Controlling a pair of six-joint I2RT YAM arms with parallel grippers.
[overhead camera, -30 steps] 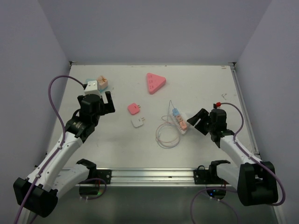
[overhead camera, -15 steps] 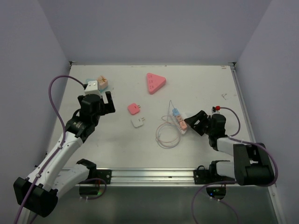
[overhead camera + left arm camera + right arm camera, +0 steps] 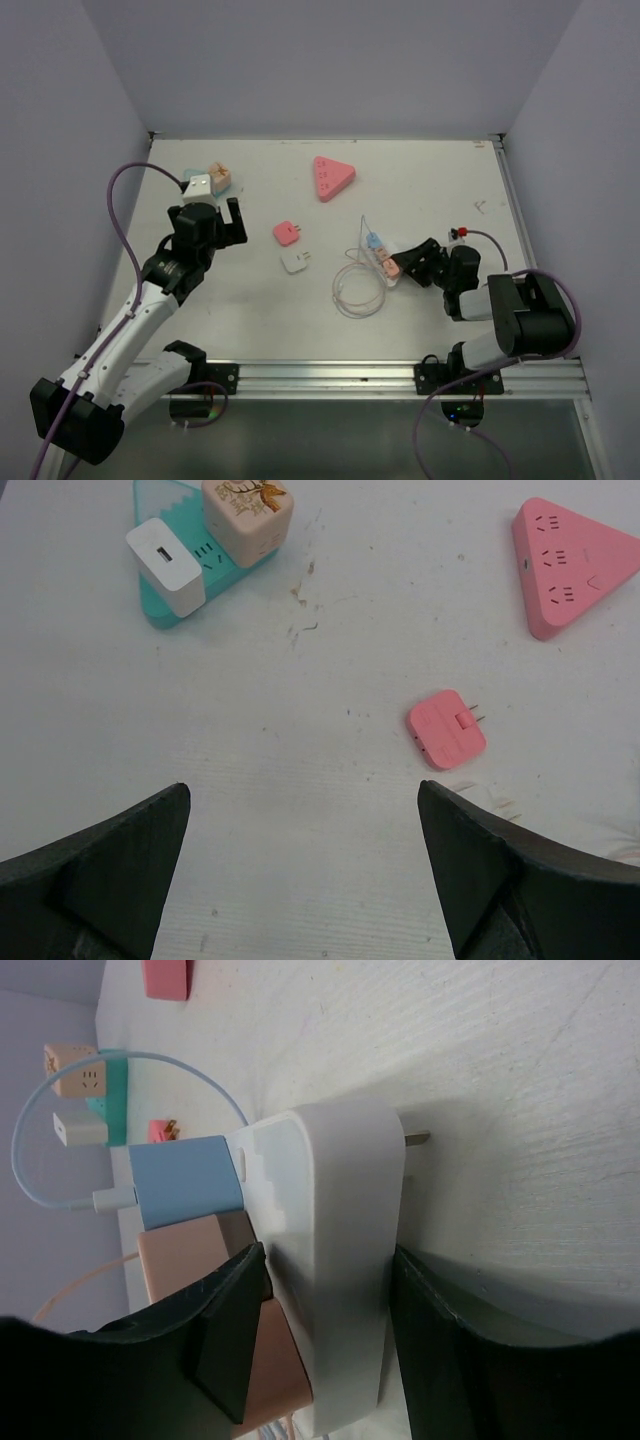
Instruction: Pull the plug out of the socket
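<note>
A white socket strip (image 3: 386, 263) lies right of the table's centre with a blue plug (image 3: 375, 241) and pink plugs (image 3: 391, 268) pushed into it. In the right wrist view the white socket strip (image 3: 335, 1210) fills the middle, the blue plug (image 3: 185, 1180) and a pink plug (image 3: 190, 1250) sticking out to its left. My right gripper (image 3: 325, 1255) lies low on the table, its two fingers pressed against opposite faces of the strip. My left gripper (image 3: 300, 790) hangs open over bare table at the left, holding nothing.
Thin cables (image 3: 358, 290) loop left of the strip. A pink triangular socket (image 3: 333, 177) lies at the back, a small pink adapter (image 3: 288, 233) and a white adapter (image 3: 296, 261) near the centre. A teal socket (image 3: 160, 630) with a white charger and a peach cube sits at the back left.
The right arm has folded down and slid left, bringing its fingers from beside the strip onto it. The left arm has stayed where it was.
</note>
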